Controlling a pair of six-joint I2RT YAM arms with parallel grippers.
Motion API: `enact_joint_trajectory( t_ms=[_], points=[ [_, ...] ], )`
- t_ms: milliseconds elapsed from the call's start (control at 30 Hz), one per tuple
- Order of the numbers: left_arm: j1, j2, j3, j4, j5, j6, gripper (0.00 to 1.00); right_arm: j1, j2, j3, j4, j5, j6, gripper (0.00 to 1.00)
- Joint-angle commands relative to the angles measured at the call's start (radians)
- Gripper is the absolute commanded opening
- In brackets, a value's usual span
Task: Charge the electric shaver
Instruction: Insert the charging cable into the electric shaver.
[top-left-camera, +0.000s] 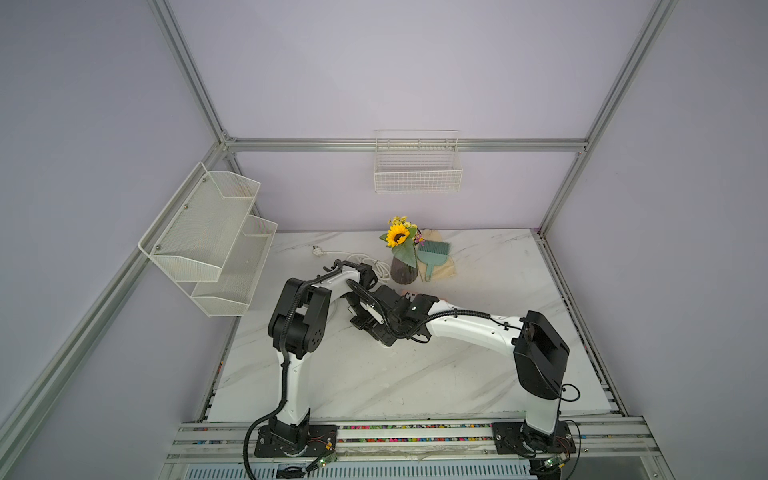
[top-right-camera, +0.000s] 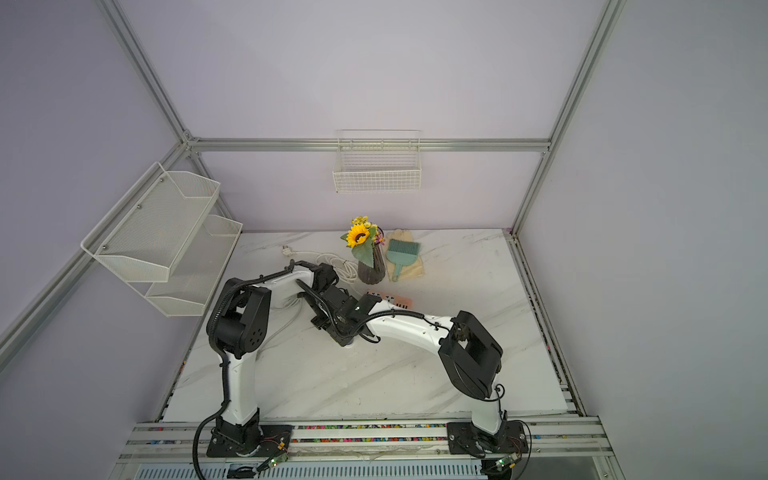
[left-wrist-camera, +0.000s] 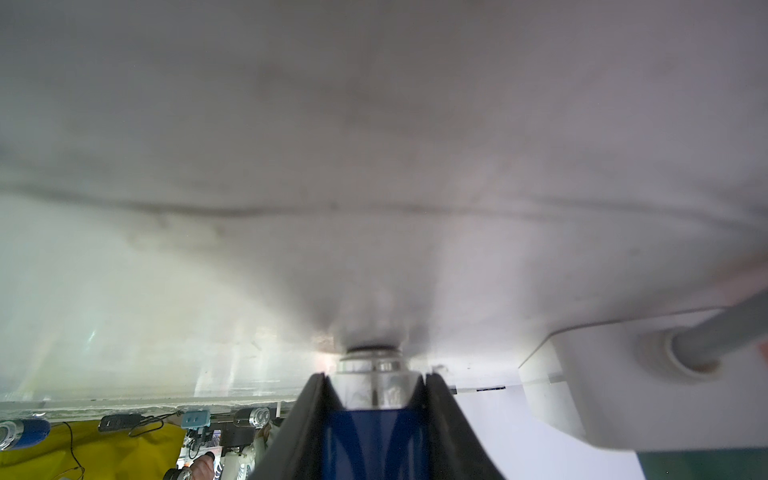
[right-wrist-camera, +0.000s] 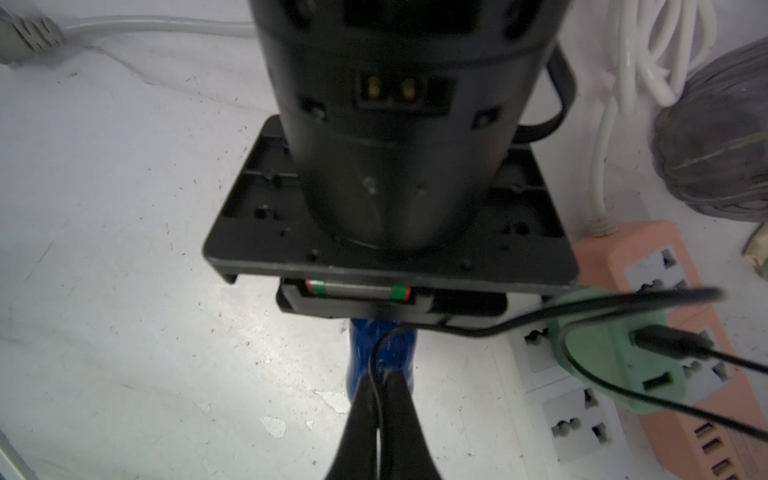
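Gripping the electric shaver by its blue body, my left tool points the silver head at the marble surface. My right tool, pressed together, pinches the black cable at the shaver's tail, near the mint adapter.

No legible text, brand, number or sign in any view. Pink power strip, white power strip, green adapter, electric shaver: no readable markings.
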Motion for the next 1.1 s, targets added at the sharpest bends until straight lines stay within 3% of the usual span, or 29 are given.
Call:
enact_joint_trajectory(
  t_ms=[0,733,1067],
  points=[
    [-0.008,0.014,0.011,0.0,0.033,0.021,0.18,0.0,0.06,-0.01,-0.123,0.022,-0.02,0.0],
    [-0.001,0.015,0.019,-0.001,0.039,0.031,0.17,0.018,0.112,-0.083,-0.111,0.026,0.012,0.0],
    [0.0,0.012,0.027,-0.006,0.031,0.037,0.17,0.018,0.134,-0.058,-0.263,0.016,-0.007,0.0]
  ],
)
